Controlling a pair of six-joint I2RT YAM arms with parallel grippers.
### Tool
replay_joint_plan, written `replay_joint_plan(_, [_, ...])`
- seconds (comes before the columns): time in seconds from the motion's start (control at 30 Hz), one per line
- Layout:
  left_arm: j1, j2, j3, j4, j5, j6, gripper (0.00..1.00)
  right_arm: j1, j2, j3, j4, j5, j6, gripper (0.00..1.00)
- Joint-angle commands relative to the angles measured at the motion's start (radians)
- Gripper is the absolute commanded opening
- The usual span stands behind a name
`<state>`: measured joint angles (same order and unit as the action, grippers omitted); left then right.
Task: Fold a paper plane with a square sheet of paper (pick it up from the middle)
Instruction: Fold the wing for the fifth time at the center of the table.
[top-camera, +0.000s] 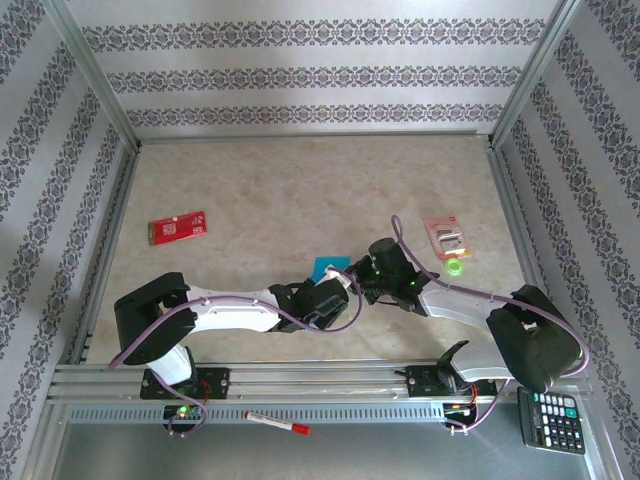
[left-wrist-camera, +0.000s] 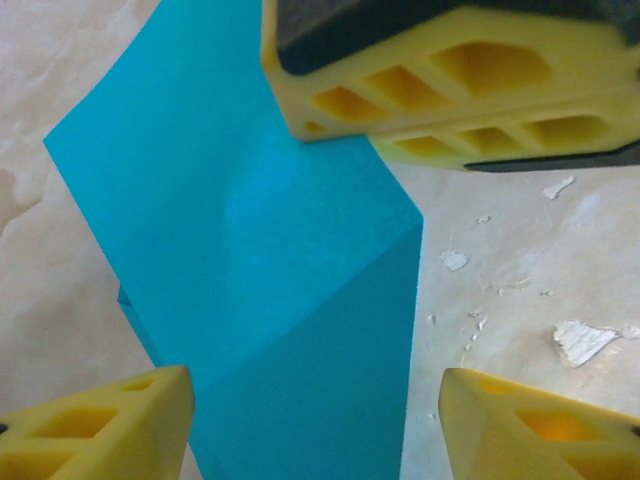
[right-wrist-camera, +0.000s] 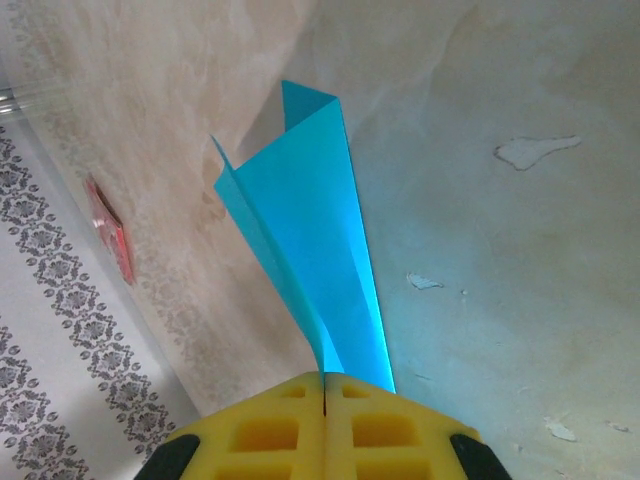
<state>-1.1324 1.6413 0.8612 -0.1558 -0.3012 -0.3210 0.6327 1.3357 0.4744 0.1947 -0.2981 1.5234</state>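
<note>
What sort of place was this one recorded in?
Probably a staged robot test cell: an aluminium frame holds patterned wall panels around a marble-look tabletop, with robot arms bolted to a rail at its near edge.

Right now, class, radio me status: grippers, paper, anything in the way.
Right gripper shut on teal paper. Left gripper open, straddling it. Red card well clear.

1. Square sheet of paper (right-wrist-camera: 310, 250): thin teal paper, matt, sharp creases.
2. Right gripper (right-wrist-camera: 325, 388): yellow, matt, moulded plastic or foam (can't tell which).
3. Surface (top-camera: 300, 190): beige marbled, smooth, with chipped white flakes.
4. Frame rails (top-camera: 320, 375): bare metal, dull sheen.
5. Arm shells (top-camera: 235, 312): glossy white plastic, black matt joints.
</note>
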Motion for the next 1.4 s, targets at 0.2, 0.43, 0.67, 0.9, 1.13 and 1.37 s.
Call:
replay_joint_plan(0.2, [-0.01, 0.039, 0.027, -0.031, -0.05, 0.026, 0.47, 0.002, -0.018, -0.017, 0.015, 0.008, 0.007, 0.0])
replay_joint_plan(0.43, [-0.01, 0.034, 0.024, -0.036, -0.049, 0.022, 0.32, -0.001, -0.017, -0.023, 0.014, 0.006, 0.004, 0.0])
replay_joint_plan(0.67, [-0.008, 0.034, 0.021, -0.039, -0.062, 0.026, 0.23, -0.005, -0.014, -0.02, 0.017, 0.0, 0.001, 0.0])
replay_joint_plan(0.9, [-0.003, 0.023, 0.006, -0.022, -0.067, 0.025, 0.13, -0.011, -0.014, -0.019, 0.016, -0.008, -0.003, 0.0])
replay_joint_plan(1.13, [0.022, -0.034, -0.041, 0.025, 0.0, 0.006, 0.04, -0.03, -0.038, -0.022, 0.008, -0.016, -0.022, 0.05])
replay_joint_plan(1.37, [0.123, -0.13, -0.134, 0.151, 0.268, -0.085, 0.0, -0.081, -0.128, 0.009, -0.107, -0.011, -0.148, 0.2])
